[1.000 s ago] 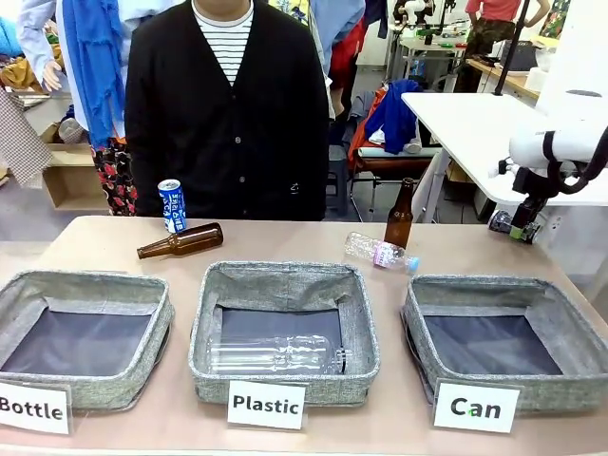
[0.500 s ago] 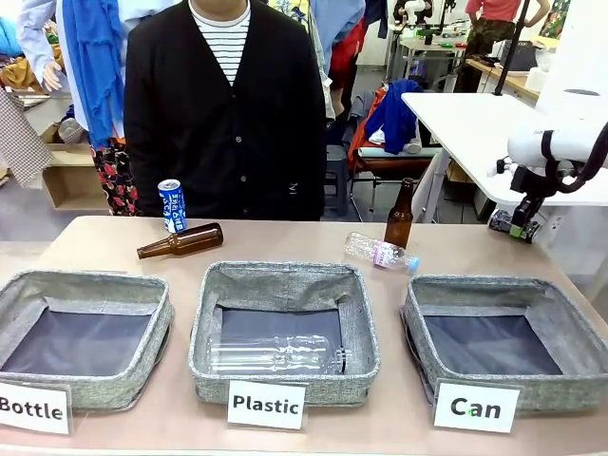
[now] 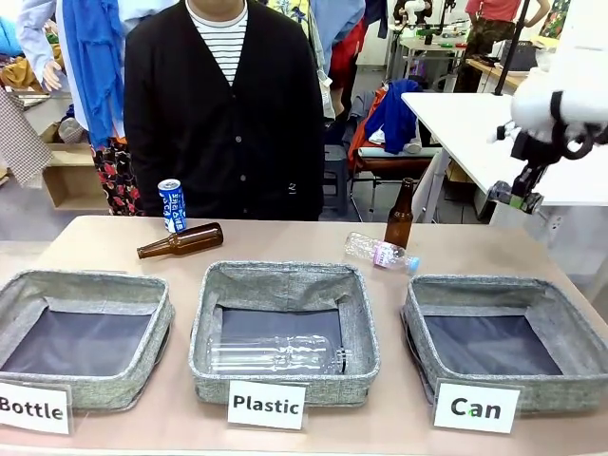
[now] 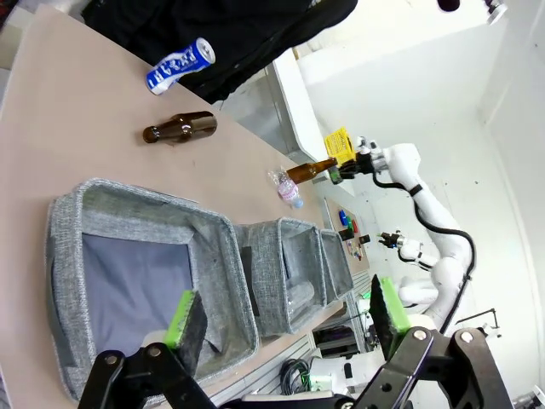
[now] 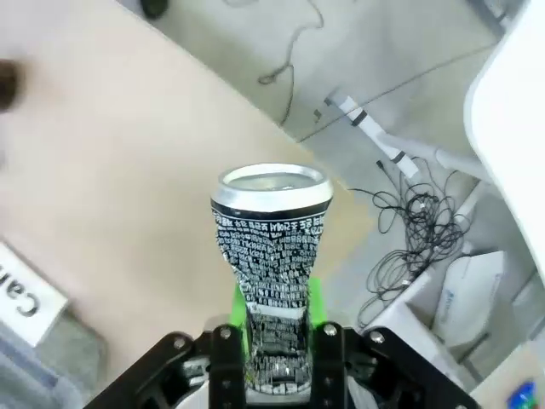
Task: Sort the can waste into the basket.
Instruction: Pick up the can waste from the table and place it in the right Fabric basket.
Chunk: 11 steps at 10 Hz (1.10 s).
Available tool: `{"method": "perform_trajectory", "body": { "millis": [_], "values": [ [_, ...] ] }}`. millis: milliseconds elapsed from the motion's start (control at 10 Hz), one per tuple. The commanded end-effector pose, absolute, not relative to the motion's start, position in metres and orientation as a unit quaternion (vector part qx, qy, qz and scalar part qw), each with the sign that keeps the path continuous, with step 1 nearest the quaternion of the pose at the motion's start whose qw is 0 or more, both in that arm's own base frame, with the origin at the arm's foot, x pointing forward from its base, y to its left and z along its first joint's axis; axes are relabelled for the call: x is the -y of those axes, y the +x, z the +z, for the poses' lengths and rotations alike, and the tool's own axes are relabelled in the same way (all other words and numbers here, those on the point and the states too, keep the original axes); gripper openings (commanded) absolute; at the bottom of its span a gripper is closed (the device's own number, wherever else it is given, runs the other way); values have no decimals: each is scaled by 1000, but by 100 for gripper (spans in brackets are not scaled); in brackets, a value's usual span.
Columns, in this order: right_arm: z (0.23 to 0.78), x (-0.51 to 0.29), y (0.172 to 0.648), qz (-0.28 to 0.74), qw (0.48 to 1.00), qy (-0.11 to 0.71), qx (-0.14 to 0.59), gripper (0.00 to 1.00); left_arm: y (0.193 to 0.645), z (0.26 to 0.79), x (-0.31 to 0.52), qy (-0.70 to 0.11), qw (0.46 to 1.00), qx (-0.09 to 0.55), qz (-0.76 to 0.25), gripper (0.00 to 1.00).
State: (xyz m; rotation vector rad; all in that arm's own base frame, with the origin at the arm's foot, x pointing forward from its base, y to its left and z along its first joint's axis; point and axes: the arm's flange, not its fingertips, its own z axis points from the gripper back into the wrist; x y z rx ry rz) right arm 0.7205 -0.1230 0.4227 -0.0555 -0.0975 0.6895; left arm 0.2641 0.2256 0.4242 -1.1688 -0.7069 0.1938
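Tiny from the front, plain in its wrist view: the right pincer (image 3: 518, 197) clamps the silver can (image 5: 272, 247), now higher than before, 12 o'clock of the basket (image 3: 484, 284). The left pincer (image 4: 285, 313) gapes; the blue can (image 3: 172, 205) stands at 10 o'clock on the bench (image 3: 285, 245).

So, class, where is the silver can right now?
The silver can is pinched in the right end effector, high at the front view's right, higher than the Can basket.
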Motion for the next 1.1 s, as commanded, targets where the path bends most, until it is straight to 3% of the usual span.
{"method": "perform_trajectory", "body": {
  "millis": [0, 100, 500, 700, 1000],
  "values": [
    [463, 81, 594, 383, 923, 30, 38, 18, 265, 425, -226, -543, 764, 339, 82, 100],
    [475, 69, 546, 495, 866, 58, 34, 18, 265, 425, -226, -543, 764, 339, 82, 100],
    [445, 36, 417, 609, 788, 59, 65, 18, 265, 425, -226, -543, 764, 339, 82, 100],
    [427, 38, 392, 627, 772, 28, 97, 18, 265, 425, -226, -543, 764, 339, 82, 100],
    [420, 46, 390, 639, 763, 34, 90, 18, 265, 425, -226, -543, 764, 339, 82, 100]
  ]
}}
